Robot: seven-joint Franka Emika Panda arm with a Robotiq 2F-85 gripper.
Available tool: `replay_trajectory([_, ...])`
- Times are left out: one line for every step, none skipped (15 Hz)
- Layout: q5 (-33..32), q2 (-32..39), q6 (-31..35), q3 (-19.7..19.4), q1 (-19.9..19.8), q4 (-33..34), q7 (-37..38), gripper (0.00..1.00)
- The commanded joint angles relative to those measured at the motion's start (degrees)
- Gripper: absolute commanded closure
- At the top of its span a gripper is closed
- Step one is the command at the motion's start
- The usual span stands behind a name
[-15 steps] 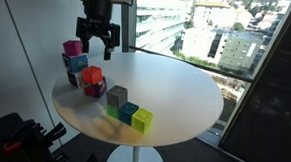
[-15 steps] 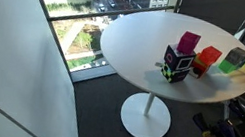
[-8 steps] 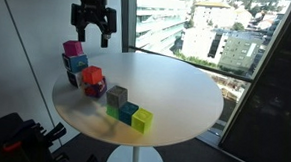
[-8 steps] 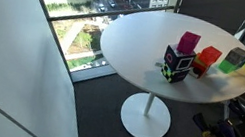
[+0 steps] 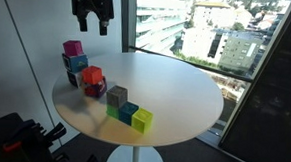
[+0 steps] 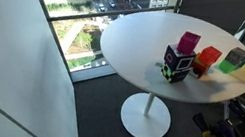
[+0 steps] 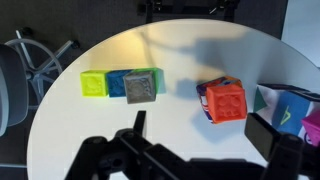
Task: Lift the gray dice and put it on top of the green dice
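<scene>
Pincer (image 5: pixel 91 26) higher than before

- One claw (image 5: pixel 92 27) is counted, with one round white tabletop (image 5: pixel 180 88) beneath it.
- Four small cubes of equal size are counted in one group, lower than the claw and out towards the rim away from it.
- Of these, one gray dice (image 5: pixel 117 94) and one green dice (image 5: pixel 111 111) are counted, the gray one lying on the green.
- One teal cube (image 5: pixel 128 112) and one yellow cube (image 5: pixel 142 119) make up the rest, farthest from the claw.
- One red cube (image 5: pixel 92 76) and one purple block (image 5: pixel 95 90) are counted, nearer the claw.
- One stack (image 5: pixel 74 77) is seen almost under the claw. One pink cube (image 5: pixel 72 48) and one blue cube (image 5: pixel 77 61) are counted in it; its lower blocks cannot be counted.
</scene>
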Motion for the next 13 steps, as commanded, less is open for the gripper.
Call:
replay_trajectory([0.5, -1.7, 3.1, 0.8, -0.1, -0.9, 4.2, 0.0])
replay_trajectory([0.5, -1.8, 3.8, 0.9, -0.1, -1.0, 4.9, 0.0])
replay_trajectory([0.6, -1.7, 4.3, 0.9, -0.1, -1.1, 5.3, 0.0])
replay_trajectory([0.5, -1.7, 4.9, 1.0, -0.1, -1.1, 5.7, 0.0])
replay_trajectory([0.6, -1.7, 5.2, 1.0, -0.1, -1.2, 5.9, 0.0])
replay_trajectory([0.7, -1.6, 5.5, 0.9, -0.1, -1.2, 5.9, 0.0])
replay_trajectory([0.8, -1.6, 5.6, 0.8, 0.0, -1.2, 5.9, 0.0])
replay_trajectory([0.0, -0.4, 4.7, 0.7, 0.0, -0.3, 4.7, 0.0])
replay_trajectory([0.0, -0.3, 4.7, 0.7, 0.0, -0.3, 4.7, 0.0])
replay_trajectory([0.0, -0.2, 4.7, 0.7, 0.0, -0.3, 4.7, 0.0])
replay_trajectory([0.0, -0.1, 4.7, 0.7, 0.0, -0.3, 4.7, 0.0])
replay_trajectory([0.0, -0.1, 4.7, 0.7, 0.0, -0.3, 4.7, 0.0])
replay_trajectory([0.0, -0.1, 4.7, 0.7, 0.0, -0.3, 4.7, 0.0])
